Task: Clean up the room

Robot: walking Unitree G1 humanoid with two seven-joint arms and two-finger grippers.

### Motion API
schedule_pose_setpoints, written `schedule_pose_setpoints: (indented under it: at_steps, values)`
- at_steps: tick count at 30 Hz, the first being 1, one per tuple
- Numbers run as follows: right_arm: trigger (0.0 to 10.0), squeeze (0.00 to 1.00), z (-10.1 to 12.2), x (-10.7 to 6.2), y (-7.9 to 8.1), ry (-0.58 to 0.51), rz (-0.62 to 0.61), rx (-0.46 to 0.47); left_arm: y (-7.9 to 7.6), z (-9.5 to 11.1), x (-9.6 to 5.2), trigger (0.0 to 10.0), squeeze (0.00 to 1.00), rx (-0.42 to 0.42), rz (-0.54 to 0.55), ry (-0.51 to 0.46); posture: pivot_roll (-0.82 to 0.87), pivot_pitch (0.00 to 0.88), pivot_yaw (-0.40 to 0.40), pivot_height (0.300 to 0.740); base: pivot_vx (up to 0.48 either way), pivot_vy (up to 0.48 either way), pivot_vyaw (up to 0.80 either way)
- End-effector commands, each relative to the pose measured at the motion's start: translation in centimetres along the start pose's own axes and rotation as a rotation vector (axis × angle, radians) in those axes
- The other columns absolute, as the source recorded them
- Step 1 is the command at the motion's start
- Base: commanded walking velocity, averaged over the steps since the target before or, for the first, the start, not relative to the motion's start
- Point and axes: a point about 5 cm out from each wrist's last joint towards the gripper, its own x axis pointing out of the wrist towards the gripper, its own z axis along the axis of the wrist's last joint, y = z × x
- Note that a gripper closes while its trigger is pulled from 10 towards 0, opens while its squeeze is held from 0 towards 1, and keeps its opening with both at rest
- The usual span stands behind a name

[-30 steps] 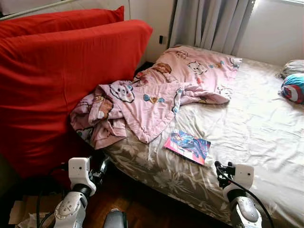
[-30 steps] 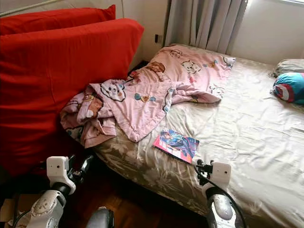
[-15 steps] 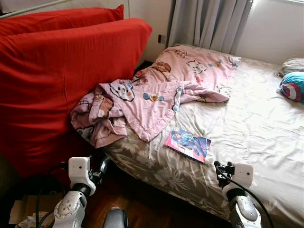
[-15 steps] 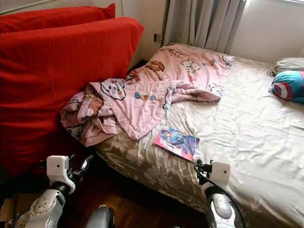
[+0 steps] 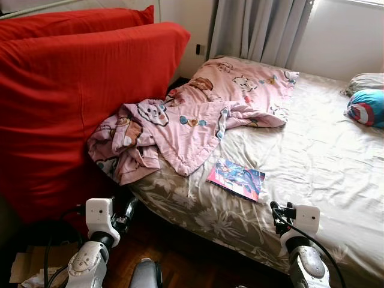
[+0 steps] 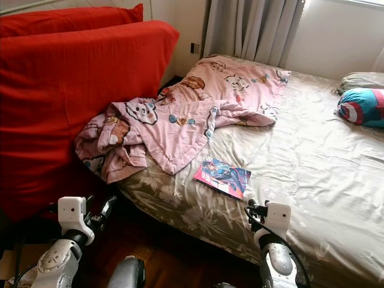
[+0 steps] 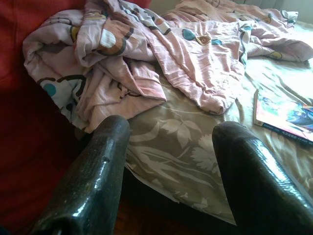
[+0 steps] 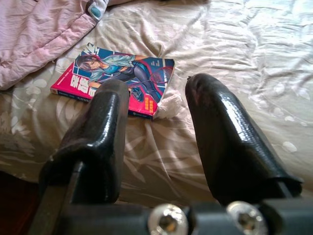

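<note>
A crumpled pink cartoon-print blanket sprawls over the near left corner of the bed and hangs off its edge. A colourful comic book lies flat on the sheet just in front of the blanket, also seen as the comic book. My right gripper is open, held low before the bed edge, with the book just beyond its fingertips. My left gripper is open too, low by the bed's corner, facing the hanging blanket.
A big red cushioned sofa back stands against the bed's left side. A blue, red and white round cushion and a grey pillow lie at the far right. Grey curtains hang behind. Dark wooden floor lies below.
The whole picture has shifted slightly, so the camera has moved a little; the bed and book appear marginally higher in the picture. Both grippers hold the same pose.
</note>
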Motion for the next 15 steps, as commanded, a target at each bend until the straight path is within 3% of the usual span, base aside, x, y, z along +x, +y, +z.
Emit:
schedule_pose_setpoints:
  at_steps: [1, 15]
  values:
    - [10.0, 0.0, 0.02, 0.11, -0.02, 0.002, -0.001, 0.006, -0.15, -0.17, -0.05, 10.0, 0.0, 0.015, -0.011, 0.02, 0.1, 0.043, -0.072, 0.622, 0.322, 0.0, 0.0]
    - [10.0, 0.0, -0.19, 0.15, 0.0, 0.015, -0.004, 0.014, -0.23, -0.23, -0.13, 10.0, 0.0, 0.021, -0.029, 0.033, 0.1, 0.061, -0.051, 0.622, 0.335, 0.0, 0.0]
